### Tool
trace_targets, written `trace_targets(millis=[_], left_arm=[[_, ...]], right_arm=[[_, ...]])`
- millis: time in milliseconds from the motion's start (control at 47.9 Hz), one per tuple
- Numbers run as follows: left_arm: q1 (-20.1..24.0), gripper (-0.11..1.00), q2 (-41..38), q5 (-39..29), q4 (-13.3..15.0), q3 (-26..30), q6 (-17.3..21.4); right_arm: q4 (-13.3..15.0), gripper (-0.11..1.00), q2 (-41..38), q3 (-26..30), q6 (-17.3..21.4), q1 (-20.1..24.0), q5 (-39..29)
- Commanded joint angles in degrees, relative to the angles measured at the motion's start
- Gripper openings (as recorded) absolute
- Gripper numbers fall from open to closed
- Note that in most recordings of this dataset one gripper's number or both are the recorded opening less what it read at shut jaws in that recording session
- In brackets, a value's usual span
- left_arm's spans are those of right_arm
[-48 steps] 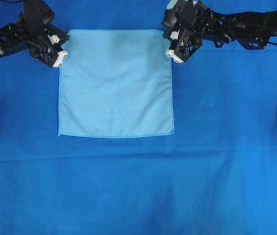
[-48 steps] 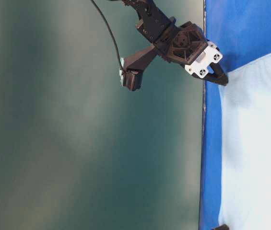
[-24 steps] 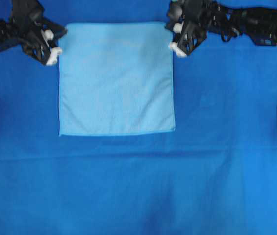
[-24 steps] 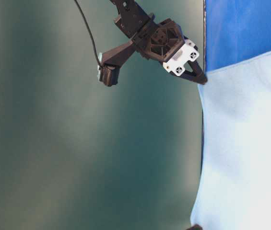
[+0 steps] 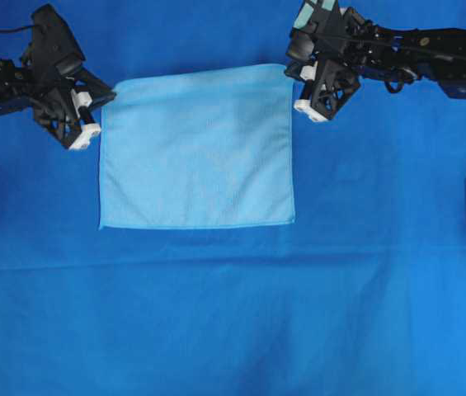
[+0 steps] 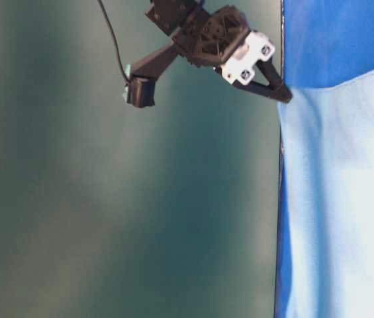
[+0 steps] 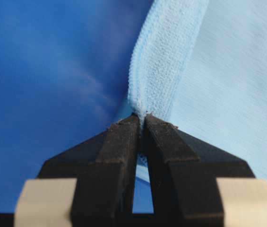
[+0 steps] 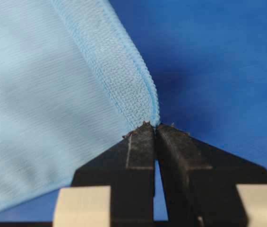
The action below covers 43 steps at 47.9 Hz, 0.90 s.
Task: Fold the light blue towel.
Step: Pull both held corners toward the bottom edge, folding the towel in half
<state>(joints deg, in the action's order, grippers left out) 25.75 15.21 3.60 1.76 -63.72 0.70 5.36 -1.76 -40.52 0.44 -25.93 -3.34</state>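
Overhead exterior view showed the pale sky-blue square microfibre towel (image 5: 195,148) lying left of centre in the upper half of the dark royal-blue cloth-covered work surface (image 5: 233,313). Its near edge and both near corners lay flat on the surface. Its far edge was raised and ran at a slight slant, higher on the right in the picture.

The left gripper (image 5: 110,96) was clamped on the far left corner of the towel. The left wrist view showed its two black fingers (image 7: 119,151) pressed together with the stitched hem pinched between the tips. The right gripper (image 5: 292,73) was likewise closed on the far right corner; the right wrist view showed the hem caught between its black fingers (image 8: 140,151). The table-level view showed one gripper (image 6: 284,96) holding a towel corner clear of the surface, with the fabric hanging below it.

Judgement: the step in hand was the first fold, with the far edge lifted and carried toward the near edge. The next move called for both grippers to travel together at equal height and pace toward the near edge, lay the held corners onto the near corners, and only then release. Uneven travel would likely skew the fold.
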Motion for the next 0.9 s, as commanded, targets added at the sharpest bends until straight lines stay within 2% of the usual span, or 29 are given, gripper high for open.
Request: trace_targets(millis=[0, 188, 459, 647, 877], left_arm=[[-3.16, 0.02, 2.20, -1.67, -0.09, -0.09, -0.26], [-12.04, 0.02, 4.48, -4.31, 0.00, -0.97, -2.29], [-23.03, 0.02, 4.22, -6.50, 0.00, -1.32, -9.84], [-26.28, 0.02, 4.13, -6.59, 0.00, -2.02, -11.43], [-26.54, 0.02, 2.81, -6.15, 0.00, -2.29, -11.51]], right_arm=[[-0.09, 0.03, 3.08, -0.62, 0.18, 2.20, -0.79], [-1.14, 0.03, 5.36, -2.72, 1.93, 8.61, -2.90], [-1.41, 0.03, 5.36, -3.78, 8.09, 16.52, -4.57], [-1.41, 0.03, 5.27, -4.13, 10.90, 19.16, -4.39], [-1.41, 0.03, 4.83, -4.83, 13.18, 19.69, -3.60]])
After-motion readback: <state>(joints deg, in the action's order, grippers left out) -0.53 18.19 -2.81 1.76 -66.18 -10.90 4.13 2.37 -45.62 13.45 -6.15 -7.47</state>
